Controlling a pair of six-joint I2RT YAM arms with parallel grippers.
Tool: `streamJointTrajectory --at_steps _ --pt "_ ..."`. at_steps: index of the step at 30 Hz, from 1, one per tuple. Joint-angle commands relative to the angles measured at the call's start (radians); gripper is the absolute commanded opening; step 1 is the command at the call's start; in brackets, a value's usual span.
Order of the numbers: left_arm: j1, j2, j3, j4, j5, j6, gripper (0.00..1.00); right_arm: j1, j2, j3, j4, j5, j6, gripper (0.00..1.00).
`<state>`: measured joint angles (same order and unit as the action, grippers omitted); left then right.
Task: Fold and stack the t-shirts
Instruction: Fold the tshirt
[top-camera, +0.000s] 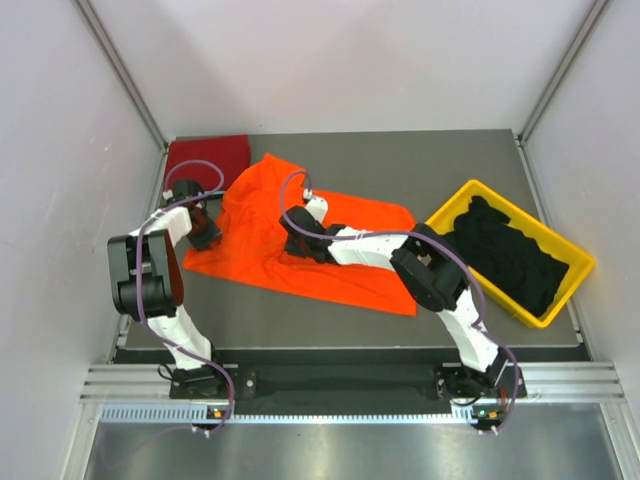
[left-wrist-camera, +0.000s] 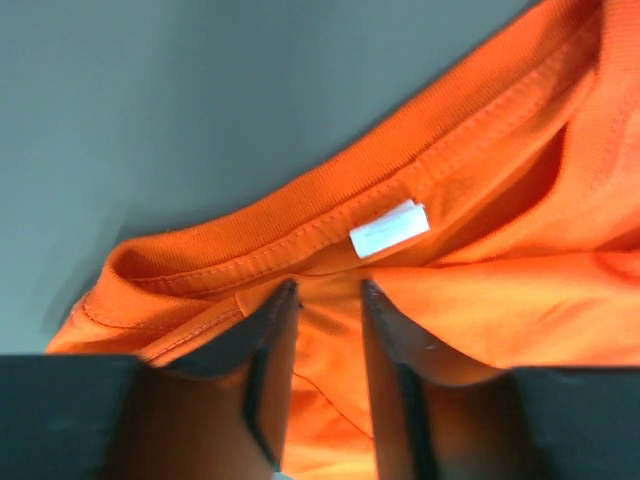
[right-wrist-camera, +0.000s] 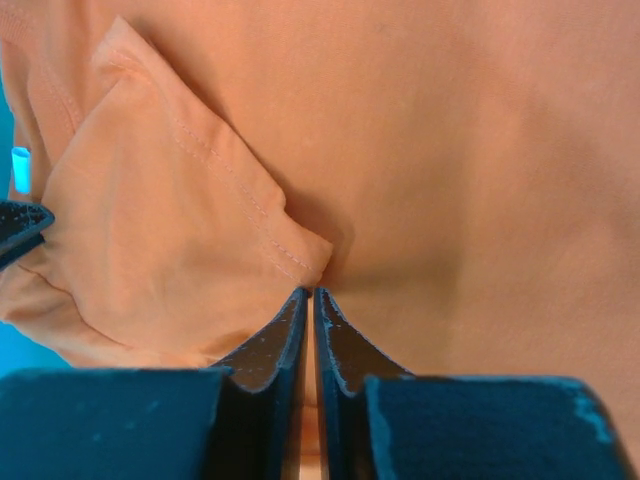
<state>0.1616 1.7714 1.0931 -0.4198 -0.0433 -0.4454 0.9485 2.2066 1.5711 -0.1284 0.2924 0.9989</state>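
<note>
overhead notes: orange t-shirt (top-camera: 255, 215) lies spread and rumpled across the middle of the dark table (top-camera: 400, 170). dark red t-shirt (top-camera: 210, 155) sits folded flat at the back left corner, just beside the orange one. black t-shirts (top-camera: 505, 255) are heaped in the yellow bin (top-camera: 447, 203) at the right. we see the left gripper (top-camera: 205, 232) at the orange cloth's left edge and the right gripper (top-camera: 292, 246) down on its middle. left wrist notes: the ribbed collar (left-wrist-camera: 330, 195) arcs over bare table, with a white label (left-wrist-camera: 390, 228) sewn just inside it. the jaws stand a little apart right below the label, and orange cloth shows in the gap. we cannot tell that they pinch it. right wrist notes: a folded flap (right-wrist-camera: 190, 230) with a stitched hem lies on flat orange cloth. the jaws are drawn almost together at the flap's corner, with a thin sliver of cloth caught between them.
</note>
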Motion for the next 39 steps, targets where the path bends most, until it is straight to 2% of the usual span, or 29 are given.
streamJointTrajectory --at_steps 1,4,11,13,14,17,20,27,33,39 --pt "0.001 -0.049 0.036 -0.048 0.033 0.017 0.41 0.012 -0.071 0.032 0.006 0.028 -0.049 0.15" --pt "-0.01 -0.147 0.01 -0.059 -0.036 -0.007 0.45 0.01 -0.09 0.04 -0.01 0.007 -0.104 0.3" --pt "0.019 -0.303 -0.015 -0.129 -0.182 -0.006 0.48 0.007 -0.272 -0.104 0.01 0.028 -0.175 0.42" --pt "0.082 -0.326 -0.054 -0.128 -0.097 -0.025 0.48 0.009 -0.309 -0.132 0.015 0.022 -0.183 0.46" --pt "0.164 -0.349 -0.097 -0.107 0.03 -0.033 0.47 0.007 -0.346 -0.164 0.022 0.019 -0.187 0.48" --pt "0.257 -0.382 -0.159 -0.074 0.156 -0.053 0.46 0.001 -0.398 -0.222 0.032 -0.022 -0.192 0.57" --pt "0.292 -0.4 -0.219 -0.065 0.184 -0.073 0.44 -0.008 -0.461 -0.293 0.039 -0.039 -0.192 0.61" --pt "0.299 -0.466 -0.398 0.127 0.235 -0.122 0.47 -0.037 -0.617 -0.445 0.084 -0.047 -0.217 0.66" --pt "0.299 -0.446 -0.421 0.159 0.18 -0.153 0.47 -0.076 -0.68 -0.529 0.119 -0.076 -0.209 0.66" --pt "0.296 -0.402 -0.447 0.217 0.184 -0.174 0.45 -0.109 -0.731 -0.58 0.119 -0.088 -0.212 0.66"
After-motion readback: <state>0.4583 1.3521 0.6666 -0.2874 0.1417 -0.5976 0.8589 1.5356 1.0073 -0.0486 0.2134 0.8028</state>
